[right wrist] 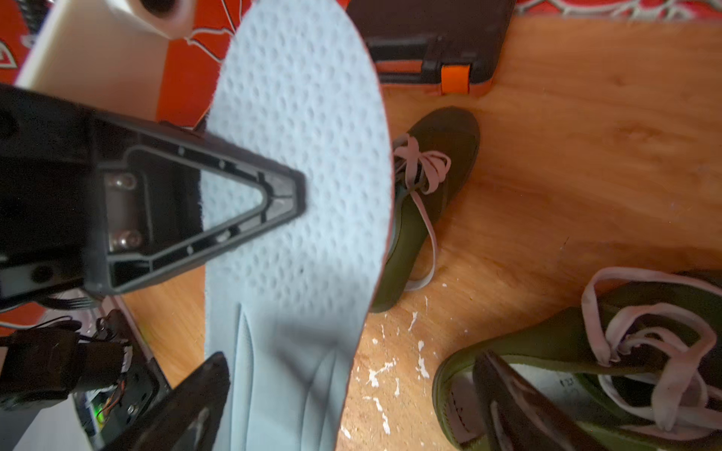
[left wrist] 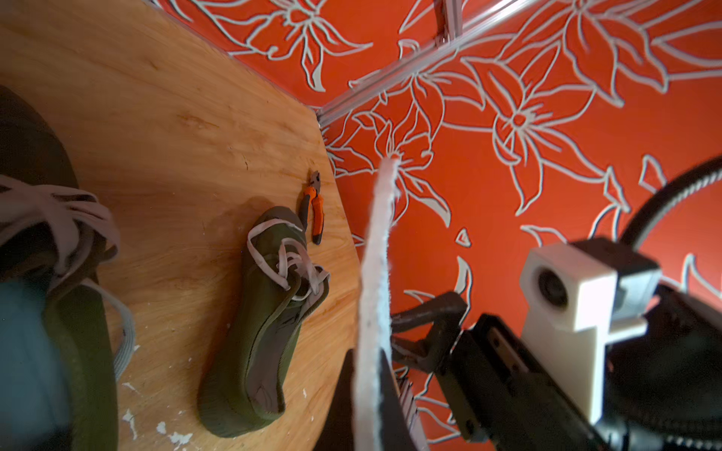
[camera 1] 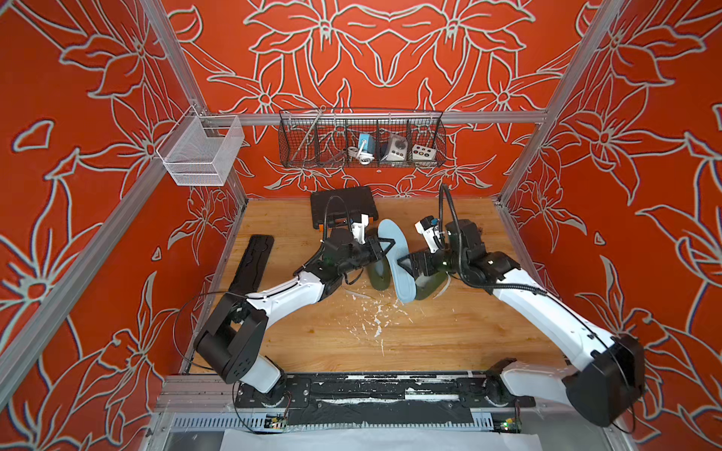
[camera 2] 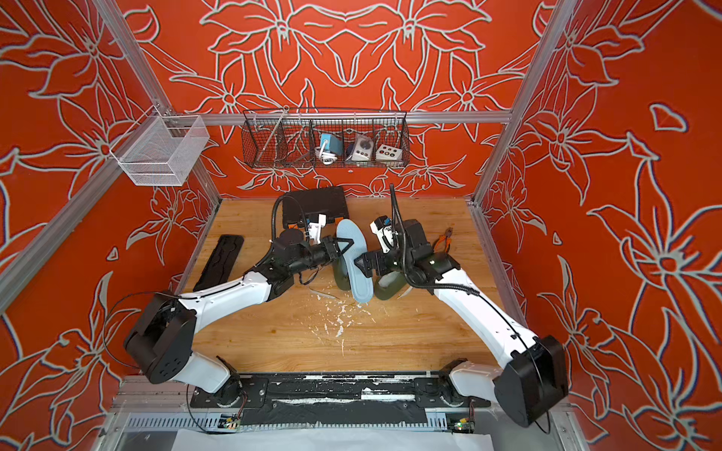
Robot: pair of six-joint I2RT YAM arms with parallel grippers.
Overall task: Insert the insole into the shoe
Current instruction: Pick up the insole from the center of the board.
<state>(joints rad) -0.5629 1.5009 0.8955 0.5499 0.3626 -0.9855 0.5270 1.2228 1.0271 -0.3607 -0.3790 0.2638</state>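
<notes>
- Red walls with a pale flower pattern close in a wooden tabletop (camera 1: 449,332) flecked with white chips near the middle of the frame.
- Just below frame centre in both top views, the pale blue insole (camera 1: 395,255) (camera 2: 353,254) runs lengthwise between two olive shoes. Its rounded toe end points up toward a black case (camera 1: 344,207) at the back.
- The left gripper (camera 1: 387,246) is clamped on the insole's edge nearer the toe end. The right wrist view shows one of its triangular fingers (right wrist: 234,203) pressed flat on the dimpled face.
- The right gripper (camera 1: 404,265) has its jaws spread wide and holds nothing, standing just beside the insole's other edge.
- One olive shoe (camera 1: 379,275) lies partly hidden under the insole on its left in the frame.
- The other shoe (camera 1: 429,285) lies to the insole's right, below the right gripper, with its laces loose.
- I cannot tell whether the insole's lower end touches the wood.
- Orange-handled pliers (camera 2: 445,238) lie near the table's right edge.
</notes>
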